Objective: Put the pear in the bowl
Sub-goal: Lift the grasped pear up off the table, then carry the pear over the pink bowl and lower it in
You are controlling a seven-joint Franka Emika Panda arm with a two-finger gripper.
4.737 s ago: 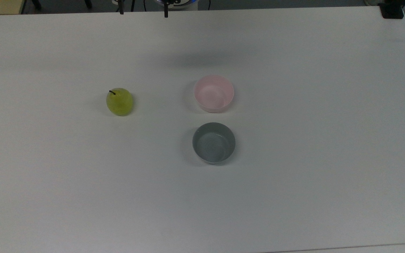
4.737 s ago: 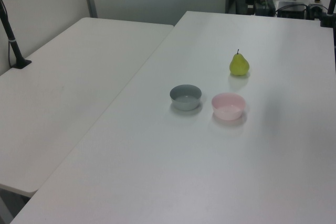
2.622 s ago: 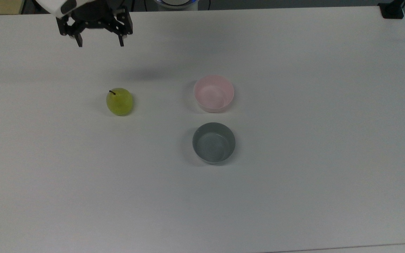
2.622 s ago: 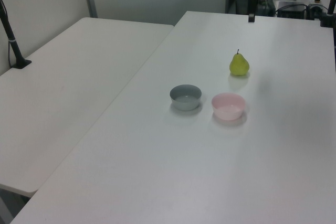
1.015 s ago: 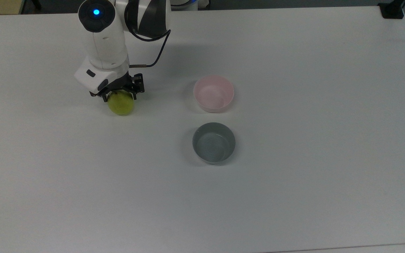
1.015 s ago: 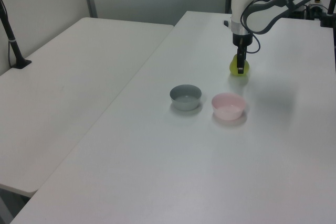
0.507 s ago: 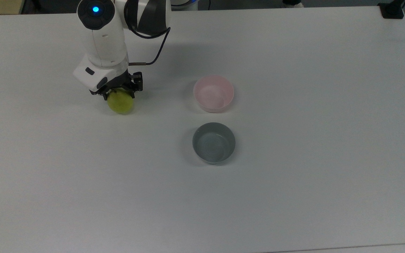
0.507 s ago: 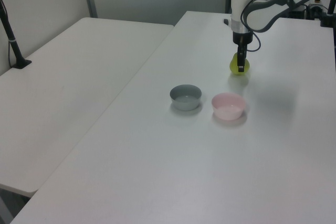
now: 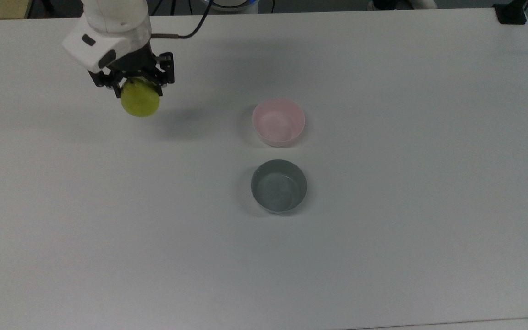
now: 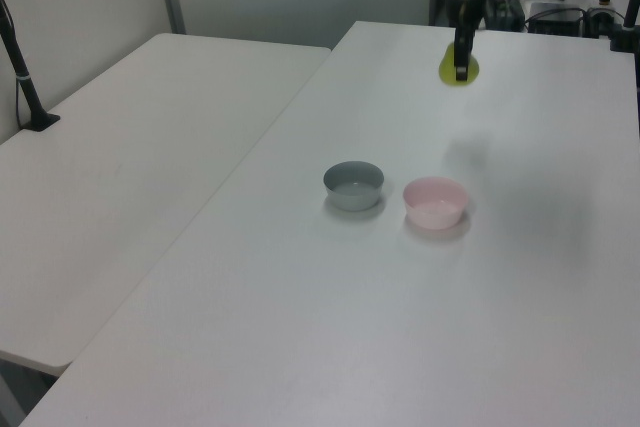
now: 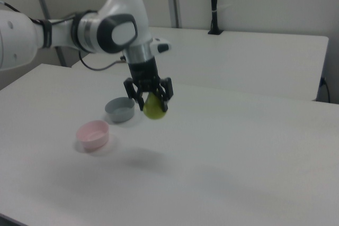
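Note:
The yellow-green pear (image 9: 140, 101) (image 10: 459, 68) (image 11: 154, 107) hangs well above the white table, held from above by my gripper (image 9: 134, 88) (image 10: 462, 65) (image 11: 152, 100), which is shut on it. The pear's shadow falls on the table between it and the bowls. The pale pink bowl (image 9: 278, 122) (image 10: 435, 202) (image 11: 93, 134) stands empty on the table, far off to the top view's right of the pear. My black fingers (image 11: 166, 94) clasp the pear's upper part, and its stem is hidden.
A grey bowl (image 9: 278, 186) (image 10: 354, 185) (image 11: 120, 109) of similar size sits just beside the pink one, below it in the top view. A second white table (image 10: 120, 167) adjoins on the left view's left. A black post (image 10: 22, 67) stands on it.
My gripper came down over the pear, shut on it, and has now lifted it off the table, up and slightly toward the top view's upper left. Both bowls stayed put.

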